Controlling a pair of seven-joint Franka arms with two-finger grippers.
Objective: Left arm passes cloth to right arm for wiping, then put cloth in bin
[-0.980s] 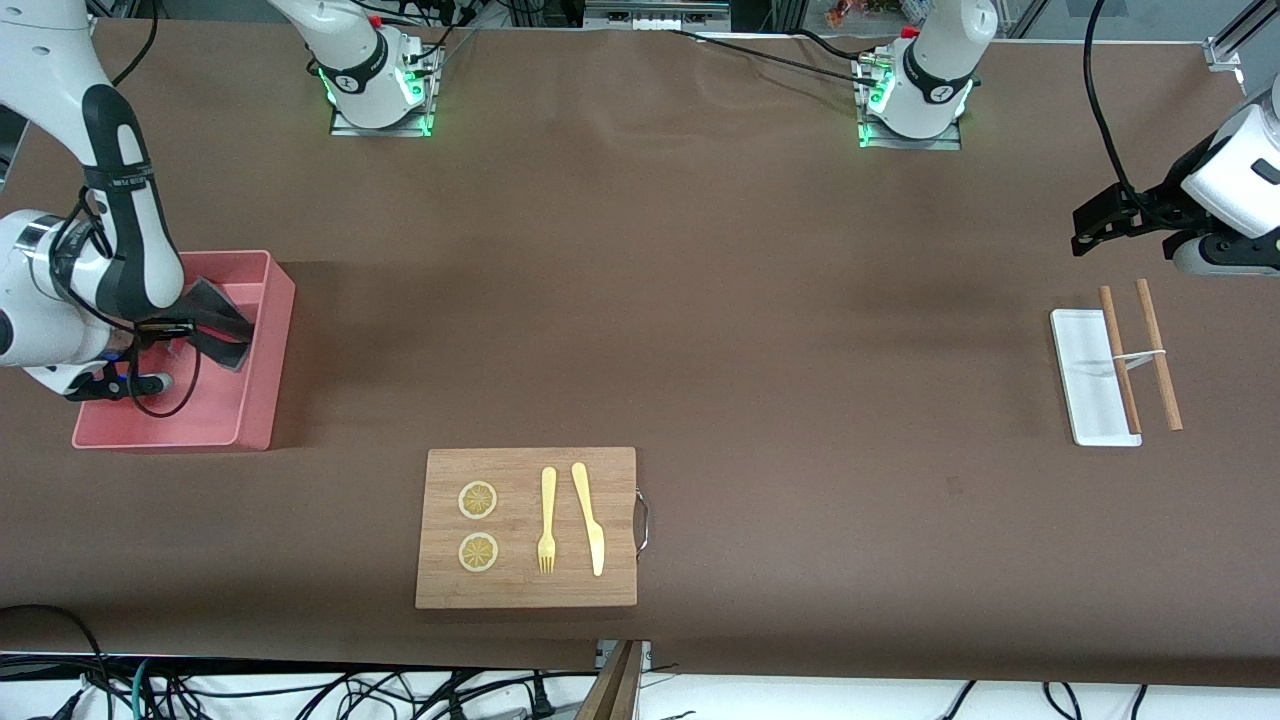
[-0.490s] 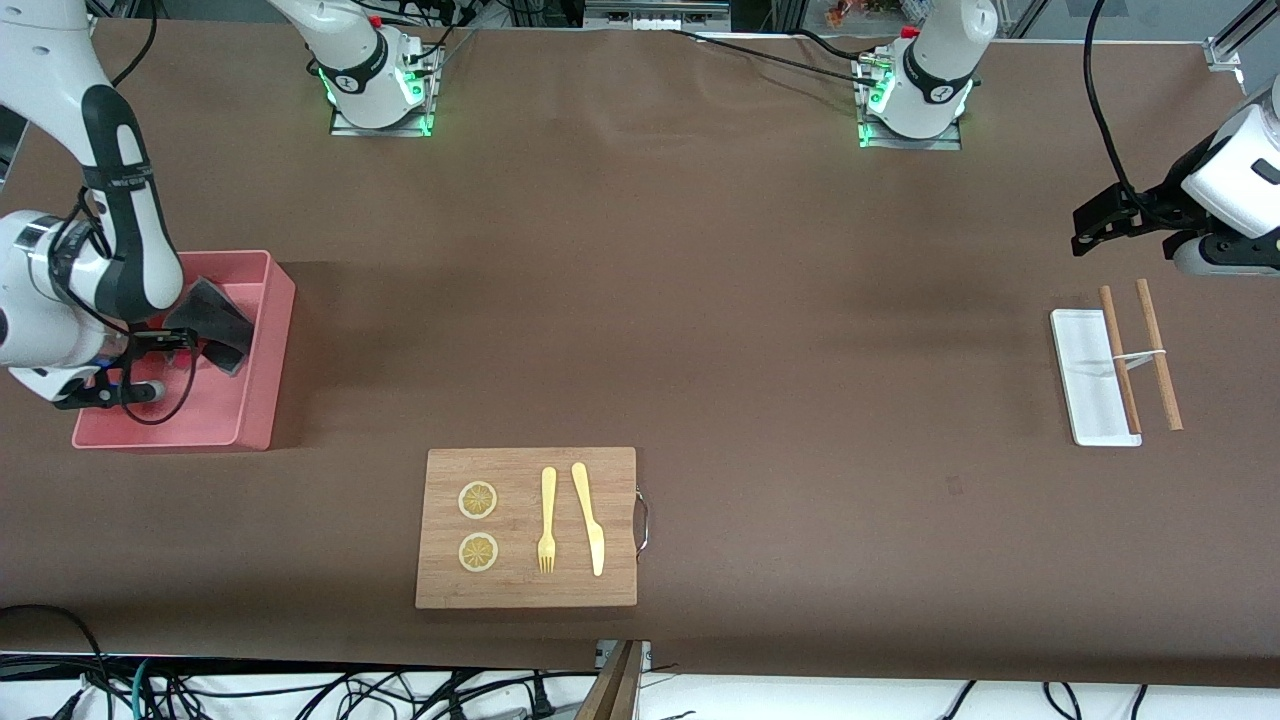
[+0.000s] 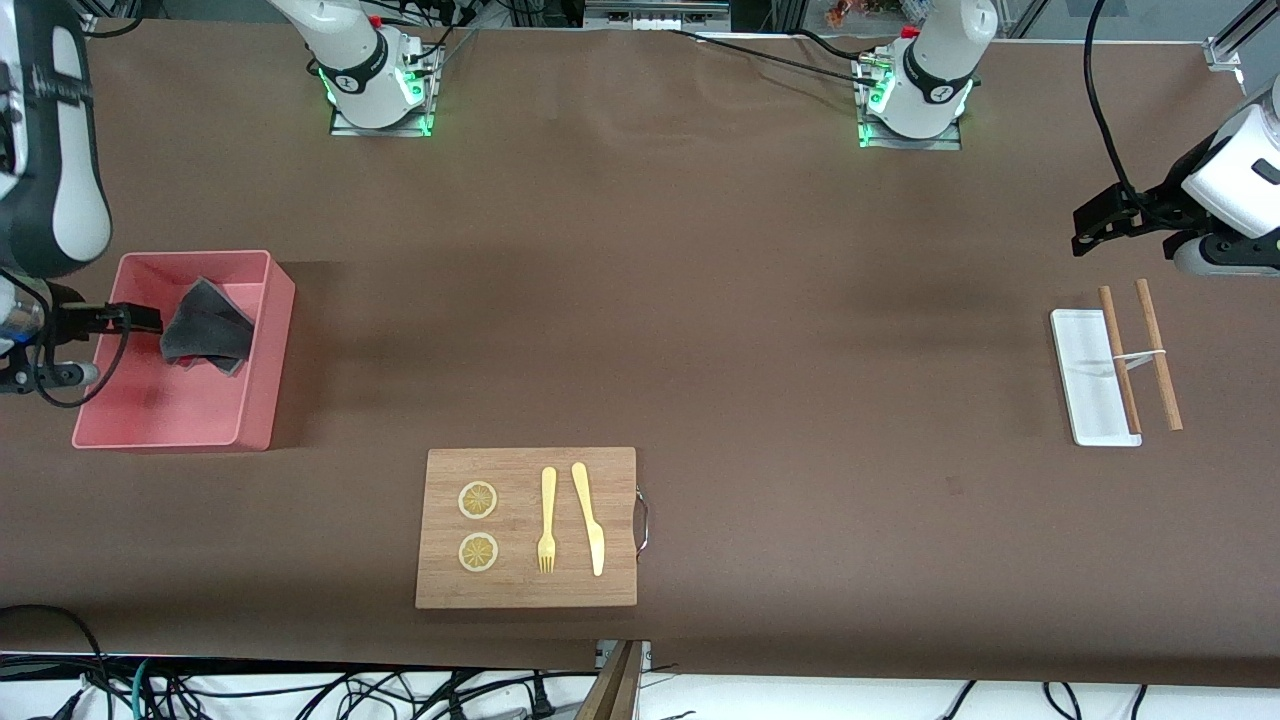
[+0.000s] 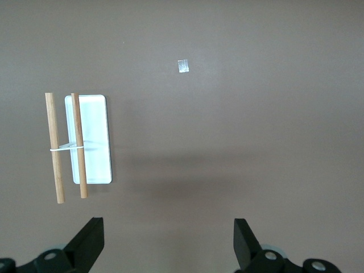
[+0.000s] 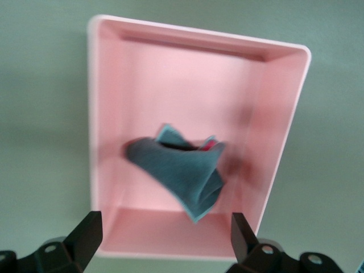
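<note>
The front view looks down from high across the table (image 3: pixel 700 300), facing both bases and taking in the whole top. The left wrist view looks straight down from well above the white tray (image 4: pixel 91 139) and sticks (image 4: pixel 54 148), which the front view also shows. The right wrist view looks straight down into the bin (image 5: pixel 284 131), shared likewise, from closer.

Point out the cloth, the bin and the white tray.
cloth (image 3: pixel 205 326): front view, on the middle of its dark grey face, lying in the bin.
bin (image 3: pixel 278 330): front view, on its pink wall toward the table's middle.
white tray (image 3: pixel 1082 370): front view, on its bare flat part beside the sticks.
</note>
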